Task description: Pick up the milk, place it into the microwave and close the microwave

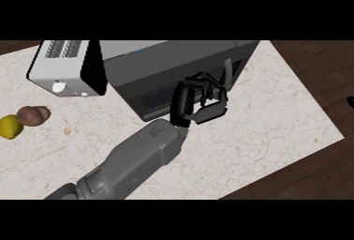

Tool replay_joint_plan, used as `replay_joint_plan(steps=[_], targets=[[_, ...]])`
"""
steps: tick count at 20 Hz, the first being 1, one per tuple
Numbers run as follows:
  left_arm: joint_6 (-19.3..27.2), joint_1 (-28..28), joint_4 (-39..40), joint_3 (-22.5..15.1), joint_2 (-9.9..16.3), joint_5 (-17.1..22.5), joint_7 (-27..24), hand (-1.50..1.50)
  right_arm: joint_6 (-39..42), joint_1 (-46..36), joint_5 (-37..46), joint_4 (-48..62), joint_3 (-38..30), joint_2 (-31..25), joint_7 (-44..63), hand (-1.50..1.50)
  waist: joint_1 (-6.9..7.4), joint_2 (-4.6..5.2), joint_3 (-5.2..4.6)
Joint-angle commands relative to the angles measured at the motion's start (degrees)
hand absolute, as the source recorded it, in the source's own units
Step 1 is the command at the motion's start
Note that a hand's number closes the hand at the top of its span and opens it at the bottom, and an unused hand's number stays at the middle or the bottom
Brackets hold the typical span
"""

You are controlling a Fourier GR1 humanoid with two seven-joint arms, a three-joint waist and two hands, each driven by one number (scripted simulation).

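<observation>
Grey microwave (173, 65), door shut, with a black hand (197, 101) touching it.

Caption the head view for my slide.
A hand with curled fingers at the dark microwave's front; toaster and two small foods lie left.

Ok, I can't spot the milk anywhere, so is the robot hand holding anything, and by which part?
No held object shows. The left robot hand is up against the microwave front; whether it grips anything there cannot be told.
</observation>
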Motion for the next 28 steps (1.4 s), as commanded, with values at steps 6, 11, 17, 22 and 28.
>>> replay_joint_plan(steps=[6, 11, 17, 22, 28], targets=[[-1.5, -4.1, 5.2, 1.3, 0.0, 2.3, 1.3, 1.5, 1.3, -0.5, -2.2, -0.1, -1.0, -2.4, 1.1, -1.5, -0.52, 0.73, -0.13], [-0.8, -5.2, 8.0, -2.5, 0.0, 0.7, 2.8, 1.5, 2.5, -1.4, -4.7, -0.2, -0.4, -2.5, 0.9, -1.5, -0.49, 0.74, 0.2], [2.7, -4.1, 10.3, -3.7, 0.0, 2.0, 5.1, 1.5, 3.4, -2.2, -7.3, -0.8, -0.2, -4.0, 1.8, -1.5, 1.15, 0.37, -0.01], [4.6, -3.6, 11.8, -3.8, 0.0, 3.7, 5.8, 1.5, 3.7, -1.0, -8.3, -1.3, -1.4, -4.7, 1.9, -1.5, 2.47, -0.22, -0.01], [4.3, -1.1, 12.5, -4.1, 0.0, 6.6, 5.9, 1.5, 2.6, 1.1, -9.5, -2.2, -2.9, -4.9, 2.1, -1.5, 4.96, -0.55, -0.17]])
